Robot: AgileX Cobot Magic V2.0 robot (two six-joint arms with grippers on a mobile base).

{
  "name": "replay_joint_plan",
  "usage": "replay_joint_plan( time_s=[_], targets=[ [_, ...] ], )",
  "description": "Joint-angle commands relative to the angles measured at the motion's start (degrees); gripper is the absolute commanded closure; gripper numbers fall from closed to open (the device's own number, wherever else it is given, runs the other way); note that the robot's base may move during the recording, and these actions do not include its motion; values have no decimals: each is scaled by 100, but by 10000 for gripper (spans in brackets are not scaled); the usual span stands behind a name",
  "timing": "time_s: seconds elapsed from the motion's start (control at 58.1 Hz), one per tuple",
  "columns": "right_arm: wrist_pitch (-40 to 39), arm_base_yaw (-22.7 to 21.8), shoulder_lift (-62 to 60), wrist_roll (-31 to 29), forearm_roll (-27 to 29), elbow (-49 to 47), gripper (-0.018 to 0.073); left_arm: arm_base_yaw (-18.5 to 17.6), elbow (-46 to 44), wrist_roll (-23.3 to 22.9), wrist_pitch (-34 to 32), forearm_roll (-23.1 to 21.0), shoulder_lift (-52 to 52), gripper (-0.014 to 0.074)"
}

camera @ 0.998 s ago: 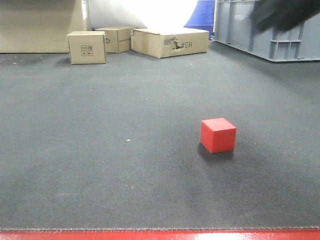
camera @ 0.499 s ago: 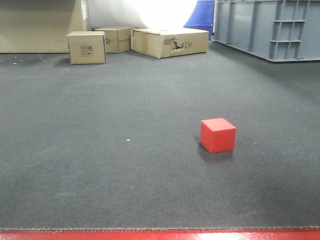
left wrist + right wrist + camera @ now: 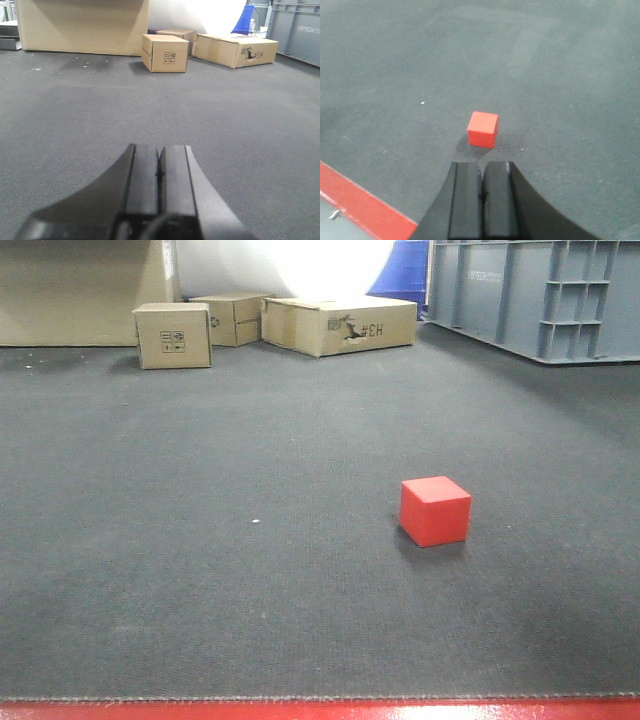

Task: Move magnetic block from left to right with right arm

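Note:
The magnetic block (image 3: 435, 510) is a small bright-red cube resting alone on the dark grey mat, right of centre in the front view. In the right wrist view the magnetic block (image 3: 483, 129) lies just beyond my right gripper (image 3: 482, 165), which is shut with nothing in it and hangs above the mat, apart from the cube. My left gripper (image 3: 160, 148) is shut too, holds nothing, and points along the mat toward the boxes. Neither gripper shows in the front view.
Three tan cardboard boxes (image 3: 173, 335) (image 3: 232, 318) (image 3: 340, 324) stand at the far edge of the mat, with a large cardboard panel (image 3: 82, 26) to their left. A grey plastic crate (image 3: 535, 295) fills the back right. A red strip (image 3: 320, 710) borders the near edge.
A dark blurred shape at the top right of the front view two seconds ago has left the frame. The red cube has stayed in place.

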Motion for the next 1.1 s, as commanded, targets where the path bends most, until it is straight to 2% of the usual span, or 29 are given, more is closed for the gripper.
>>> replay_joint_plan(
  time_s=[0.0,0.103,0.293,0.482,0.602,0.688,1.084],
  targets=[
    [-587,-254,-42,-20,-185,-72,501,-12,47,-34,-484,-27,-56,722],
    [-901,-870,-222,-127,-214,195,501,-12,47,-34,-484,-27,-56,722],
    [-2067,-2217,-957,-330,-214,1107,501,-12,47,-34,-484,-27,-56,722],
    [-2451,-3045,-2003,-330,-208,2061,501,-12,47,-34,-484,-27,-56,722],
    [-2435,-3345,-2530,-330,-208,2428,501,-12,47,-34,-484,-27,-56,722],
    [-2720,-3453,-2519,-330,-208,2670,501,-12,47,-34,-484,-27,-56,722],
    [-2686,-3458,-2520,-330,-213,2668,501,-12,47,-34,-484,-27,-56,722]
  ],
)
